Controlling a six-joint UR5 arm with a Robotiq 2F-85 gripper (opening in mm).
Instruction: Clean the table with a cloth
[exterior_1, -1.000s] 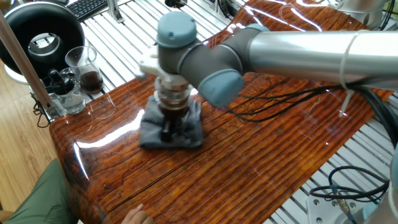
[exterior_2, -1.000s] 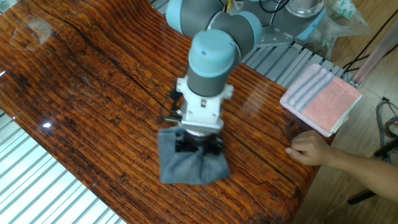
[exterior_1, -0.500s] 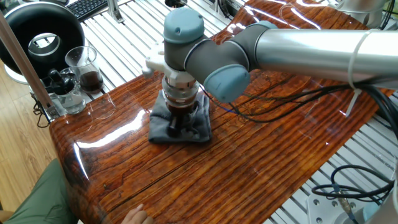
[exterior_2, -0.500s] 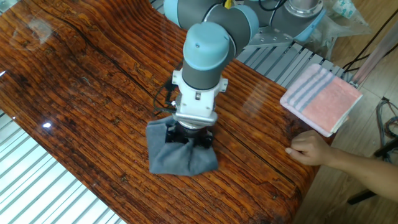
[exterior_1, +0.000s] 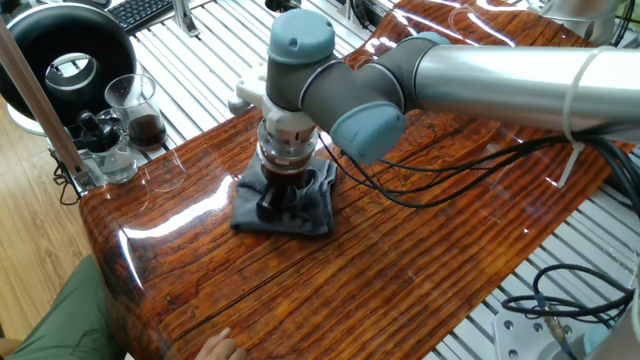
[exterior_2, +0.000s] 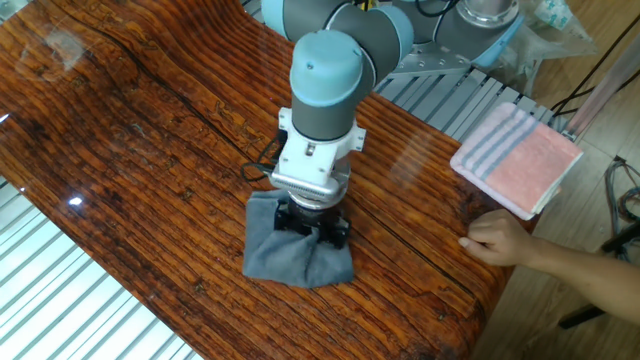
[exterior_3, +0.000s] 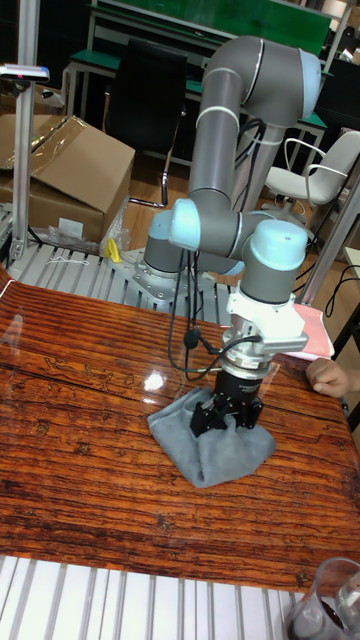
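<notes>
The blue-grey cloth (exterior_1: 300, 212) (exterior_2: 290, 262) (exterior_3: 205, 450) lies bunched on the glossy reddish-brown table (exterior_1: 420, 270) (exterior_2: 120, 130) (exterior_3: 70, 450), near its middle. My gripper (exterior_1: 275, 203) (exterior_2: 312, 226) (exterior_3: 228, 418) points straight down onto the cloth and presses it against the wood. Its black fingers are pinched into a raised fold of the fabric, so it is shut on the cloth. The fingertips are partly buried in the folds.
A folded pink striped towel (exterior_2: 518, 158) lies at the table's corner, with a person's hand (exterior_2: 497, 240) resting on the edge nearby. Glass beakers with dark liquid (exterior_1: 138, 108) and a black round device (exterior_1: 62, 45) stand beyond one end. Black cables (exterior_1: 450, 175) hang from the arm above the wood.
The gripper has dragged the cloth a short way across the table and part of the way back. The cloth's folds shifted with it. The person's hand stayed put.
</notes>
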